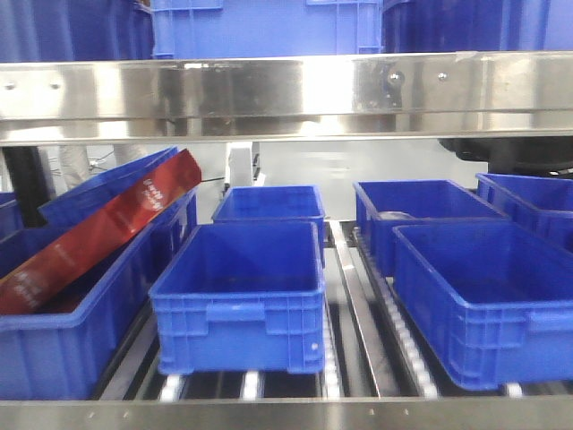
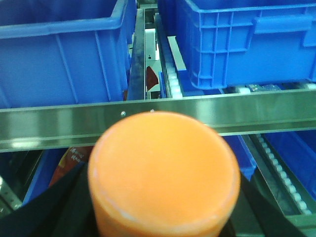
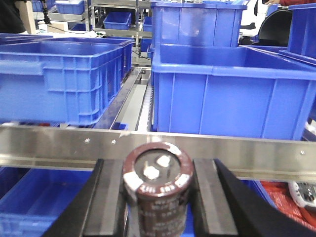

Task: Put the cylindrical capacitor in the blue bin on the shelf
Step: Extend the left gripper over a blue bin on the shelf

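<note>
Two shiny rails frame the shelf (image 1: 286, 94), its rollers carrying blue bins (image 1: 237, 336). Jaws of the left gripper (image 2: 163, 217) clamp an orange cylinder (image 2: 163, 168); those of the right gripper (image 3: 157, 197) pinch the cylindrical capacitor (image 3: 157, 177) upright, just outside the shelf.

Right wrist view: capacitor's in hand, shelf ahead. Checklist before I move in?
1. Grip: cylindrical capacitor clamped in the right gripper: ok.
2. Pose: capacitor straight in the grip, terminals toward camera: ok.
3. Target: blue bin ahead, top open: ok.
4. Clearance over the shelf's front rail: cannot tell.
5. Left gripper, holding an orange cylinder, clear of the path: cannot tell.
</note>
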Controlling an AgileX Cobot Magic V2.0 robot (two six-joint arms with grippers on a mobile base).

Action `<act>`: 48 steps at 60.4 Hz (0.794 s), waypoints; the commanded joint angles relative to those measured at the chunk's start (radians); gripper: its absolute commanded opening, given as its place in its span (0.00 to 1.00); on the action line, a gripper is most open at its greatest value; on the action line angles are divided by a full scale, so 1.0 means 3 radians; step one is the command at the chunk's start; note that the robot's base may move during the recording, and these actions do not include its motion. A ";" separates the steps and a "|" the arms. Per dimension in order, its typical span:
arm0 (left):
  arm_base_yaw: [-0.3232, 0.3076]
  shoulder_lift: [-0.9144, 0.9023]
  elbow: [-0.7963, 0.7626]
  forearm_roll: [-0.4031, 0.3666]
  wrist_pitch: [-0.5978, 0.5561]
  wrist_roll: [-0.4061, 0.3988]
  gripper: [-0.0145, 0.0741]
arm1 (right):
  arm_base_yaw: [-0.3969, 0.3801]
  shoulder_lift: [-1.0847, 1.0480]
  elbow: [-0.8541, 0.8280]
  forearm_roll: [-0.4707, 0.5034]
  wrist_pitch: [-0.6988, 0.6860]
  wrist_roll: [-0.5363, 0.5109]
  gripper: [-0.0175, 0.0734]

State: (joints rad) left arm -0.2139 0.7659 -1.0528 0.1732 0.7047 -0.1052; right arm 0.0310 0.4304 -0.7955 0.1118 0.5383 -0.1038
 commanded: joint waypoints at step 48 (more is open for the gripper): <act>-0.0020 -0.0017 -0.0021 -0.0010 -0.0064 0.0003 0.04 | 0.0002 -0.0010 -0.0010 -0.0015 -0.0075 0.0002 0.01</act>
State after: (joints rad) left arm -0.2139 0.7659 -1.0528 0.1732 0.7047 -0.1052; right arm 0.0310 0.4304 -0.7955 0.1118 0.5383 -0.1038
